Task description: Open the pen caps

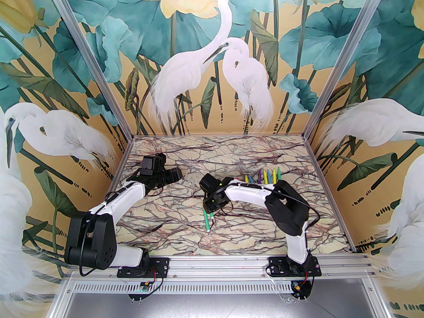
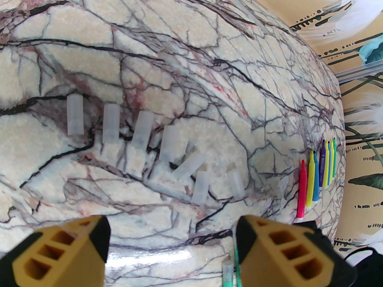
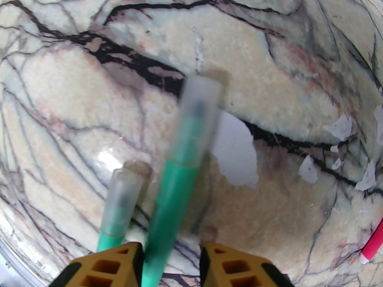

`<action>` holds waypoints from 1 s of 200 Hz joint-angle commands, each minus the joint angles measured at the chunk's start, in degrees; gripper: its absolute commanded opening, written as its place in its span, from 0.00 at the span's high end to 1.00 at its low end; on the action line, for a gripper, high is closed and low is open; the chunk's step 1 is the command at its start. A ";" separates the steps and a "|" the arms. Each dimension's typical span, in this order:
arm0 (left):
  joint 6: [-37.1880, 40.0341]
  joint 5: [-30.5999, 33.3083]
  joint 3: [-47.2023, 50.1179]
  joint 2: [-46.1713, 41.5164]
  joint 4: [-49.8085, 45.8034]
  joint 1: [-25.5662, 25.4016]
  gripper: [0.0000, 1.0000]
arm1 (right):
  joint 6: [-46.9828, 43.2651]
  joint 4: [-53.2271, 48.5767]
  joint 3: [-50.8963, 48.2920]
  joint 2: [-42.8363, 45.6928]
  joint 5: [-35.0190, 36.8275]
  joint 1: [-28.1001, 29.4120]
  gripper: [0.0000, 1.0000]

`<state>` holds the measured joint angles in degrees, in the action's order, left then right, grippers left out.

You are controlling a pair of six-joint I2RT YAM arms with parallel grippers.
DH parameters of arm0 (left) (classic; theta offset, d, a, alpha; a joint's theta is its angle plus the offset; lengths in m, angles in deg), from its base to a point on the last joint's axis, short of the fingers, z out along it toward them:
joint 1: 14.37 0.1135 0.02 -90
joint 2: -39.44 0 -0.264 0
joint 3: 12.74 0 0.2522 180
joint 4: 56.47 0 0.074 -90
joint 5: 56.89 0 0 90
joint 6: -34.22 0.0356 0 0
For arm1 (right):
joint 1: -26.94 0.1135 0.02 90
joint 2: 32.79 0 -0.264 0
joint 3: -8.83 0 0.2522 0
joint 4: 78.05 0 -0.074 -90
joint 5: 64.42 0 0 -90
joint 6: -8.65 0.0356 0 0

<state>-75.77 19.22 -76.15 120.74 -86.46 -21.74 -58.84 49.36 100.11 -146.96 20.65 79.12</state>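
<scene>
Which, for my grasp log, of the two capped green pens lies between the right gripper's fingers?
The green pen reaching farther forward, running between the right gripper's fingers; the other green pen lies outside them.

No readable text, label or number from where I sit. Purple pen (image 2: 322,169) in the row carries a faint pale mark, too small to make out.

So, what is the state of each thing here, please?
Loose caps: off, lying in a rough row.
Pen row: uncapped.
Two green pens: capped.
Left claw: open, empty.
Right claw: around one green pen, grip unclear.
</scene>
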 commanded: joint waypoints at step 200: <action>0.18 -17.57 2.01 3.22 12.33 0.37 0.26 | -3.07 8.29 -6.99 9.91 -2.44 -5.98 1.00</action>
<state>-75.31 9.56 -74.86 123.14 -77.98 -21.70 -60.20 48.20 97.46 -144.05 23.49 75.86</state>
